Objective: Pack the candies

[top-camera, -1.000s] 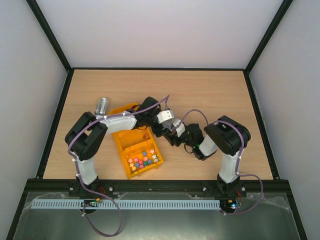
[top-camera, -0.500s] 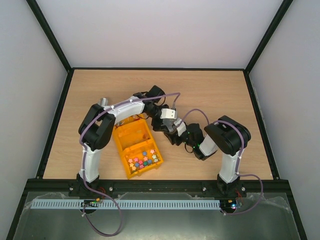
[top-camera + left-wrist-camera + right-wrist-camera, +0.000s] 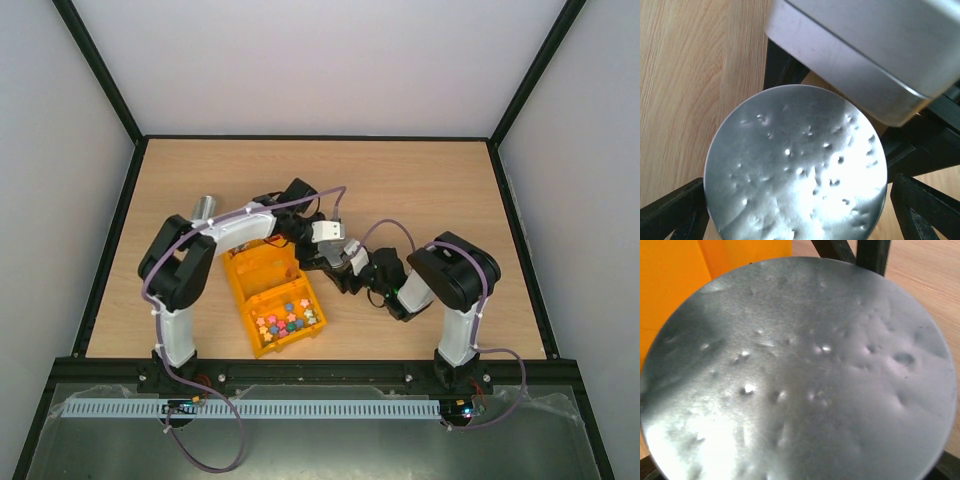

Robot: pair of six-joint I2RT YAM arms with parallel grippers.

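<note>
- Nearest you, the candies [image 3: 287,320] lie together in the near compartment of the orange box [image 3: 262,278]. They show as small pieces in pink, yellow and blue.
- The box sits left of centre on the wooden table [image 3: 420,190]. It is turned slightly, so its far end runs under the left arm.
- Just right of the box, your right gripper [image 3: 347,268] reaches in low toward the left.
- Its wrist camera is almost filled by a round, dimpled metal disc [image 3: 790,370]. An orange wall of the box shows at the upper left.
- Only dark slivers of the right claw's own fingers show at the bottom corners. You cannot tell whether that claw grips the disc or merely frames it.
- Your left gripper [image 3: 336,246] comes over the far end of the box and meets the right one nose to nose at the table's middle.
- From the left wrist another such disc sits between the left fingers [image 3: 670,212]. They are spread wide, one at each bottom corner.
- A strip of wood shows between the disc's right edge and the right-hand finger, so this claw reads as wide and not clamped.
- A pale grey block [image 3: 865,50] crosses the top right of that view, overlapping the disc's upper edge. Black struts stand behind the disc, and you cannot tell what they belong to.
- Farther back and to the left, a shiny metal cylinder [image 3: 204,207] rests on the table. It is beside the left arm's upper link and apart from the box.
</note>
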